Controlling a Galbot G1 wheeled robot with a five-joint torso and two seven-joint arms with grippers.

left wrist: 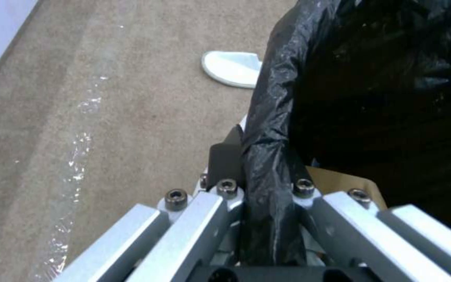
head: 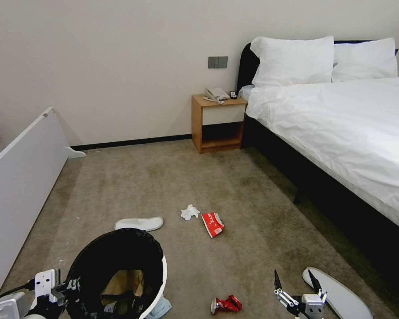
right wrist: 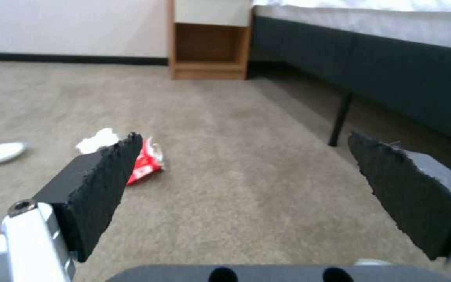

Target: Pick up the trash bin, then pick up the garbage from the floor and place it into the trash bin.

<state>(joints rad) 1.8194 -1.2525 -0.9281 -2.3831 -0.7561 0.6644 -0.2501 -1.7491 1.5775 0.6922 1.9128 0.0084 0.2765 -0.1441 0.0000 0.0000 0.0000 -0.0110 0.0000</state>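
1. Scattered on the carpet [head: 252, 199]: two white slippers, one [head: 139, 223] just beyond the trash bin [head: 119, 274], one [head: 337, 294] at the lower right; one white tissue [head: 189, 212]; one red-white packet [head: 213, 224] just beside it; one crushed red can [head: 226, 304]; a light-blue cloth [head: 160, 308] pokes out beside the bin.
2. Low on the left, the left hand [left wrist: 267, 188] is clamped on the bin's bag-covered rim; the bin hangs tilted, mouth towards the camera.
3. Low on the right, the right hand [head: 297, 281] hovers above the carpet, fingers [right wrist: 100, 188] spread wide and holding nothing, near the second slipper.
4. Brown paper [head: 124, 281] lies inside the bin; whatever else is there is too dark to make out; both arms are cut off at the frame's edge.
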